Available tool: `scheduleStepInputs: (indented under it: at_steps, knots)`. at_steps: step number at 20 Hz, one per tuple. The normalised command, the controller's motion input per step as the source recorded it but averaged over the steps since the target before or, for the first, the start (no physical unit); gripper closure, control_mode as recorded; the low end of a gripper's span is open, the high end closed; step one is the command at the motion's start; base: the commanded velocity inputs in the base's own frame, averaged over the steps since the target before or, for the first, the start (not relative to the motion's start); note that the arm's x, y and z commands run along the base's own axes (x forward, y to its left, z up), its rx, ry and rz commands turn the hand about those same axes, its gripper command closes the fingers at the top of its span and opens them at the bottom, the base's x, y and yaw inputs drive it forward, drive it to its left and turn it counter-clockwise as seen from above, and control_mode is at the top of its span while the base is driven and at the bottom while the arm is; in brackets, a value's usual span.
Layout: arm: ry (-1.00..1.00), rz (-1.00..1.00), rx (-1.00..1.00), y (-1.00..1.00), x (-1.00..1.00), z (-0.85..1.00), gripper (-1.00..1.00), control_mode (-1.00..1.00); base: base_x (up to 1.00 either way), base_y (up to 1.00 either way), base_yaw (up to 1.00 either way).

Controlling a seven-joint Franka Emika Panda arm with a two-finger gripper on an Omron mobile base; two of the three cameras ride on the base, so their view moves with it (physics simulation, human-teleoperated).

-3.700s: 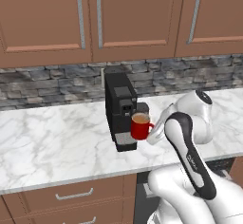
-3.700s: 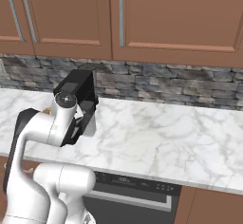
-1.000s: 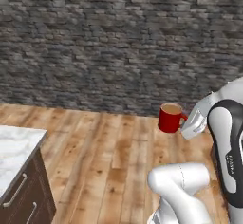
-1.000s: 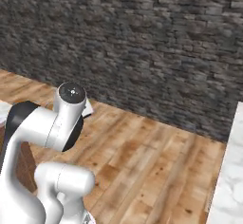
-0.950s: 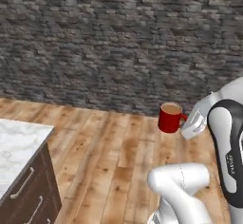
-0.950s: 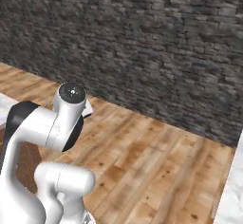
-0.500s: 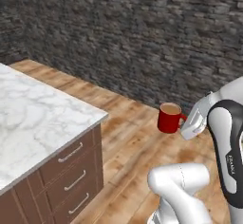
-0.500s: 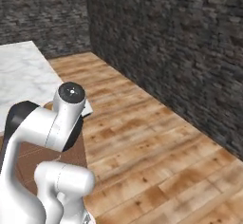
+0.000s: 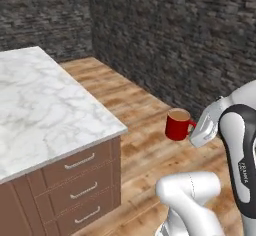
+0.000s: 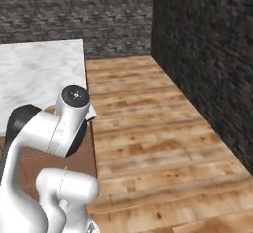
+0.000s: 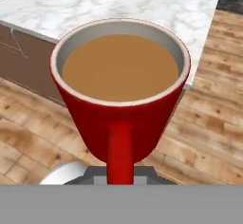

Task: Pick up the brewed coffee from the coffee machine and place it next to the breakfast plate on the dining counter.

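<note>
Red mug of coffee (image 9: 177,125) held upright at centre right of the left base view, handle toward the tool (image 9: 196,132), clamped on that handle. Carried over wooden floor (image 9: 145,150), apart from the marble bench (image 9: 35,100) at left. Mug (image 11: 121,95) full.

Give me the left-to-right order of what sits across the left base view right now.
Dining counter with its brown drawers → open wooden floor → red mug of coffee → gripper holding the mug's handle → the arm.
</note>
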Motion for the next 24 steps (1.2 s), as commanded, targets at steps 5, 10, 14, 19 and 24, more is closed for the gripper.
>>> scheduleStepInputs:
  at_steps: [5, 10, 14, 19, 24]
  knots:
    - [0.0, 0.0, 0.0, 0.0, 0.0, 0.0, 1.0, 1.0, 0.73, -0.7, 0.57]
    - [0.0, 0.0, 0.0, 0.0, 0.0, 0.0, 1.0, 1.0, 0.75, -0.99, 0.45]
    - [0.0, 0.0, 0.0, 0.0, 0.0, 0.0, 1.0, 1.0, 0.53, -1.0, 0.36]
    - [0.0, 0.0, 0.0, 0.0, 0.0, 0.0, 1.0, 1.0, 0.69, -1.0, 0.29]
    - [0.0, 0.0, 0.0, 0.0, 0.0, 0.0, 1.0, 1.0, 0.96, -0.93, 0.23]
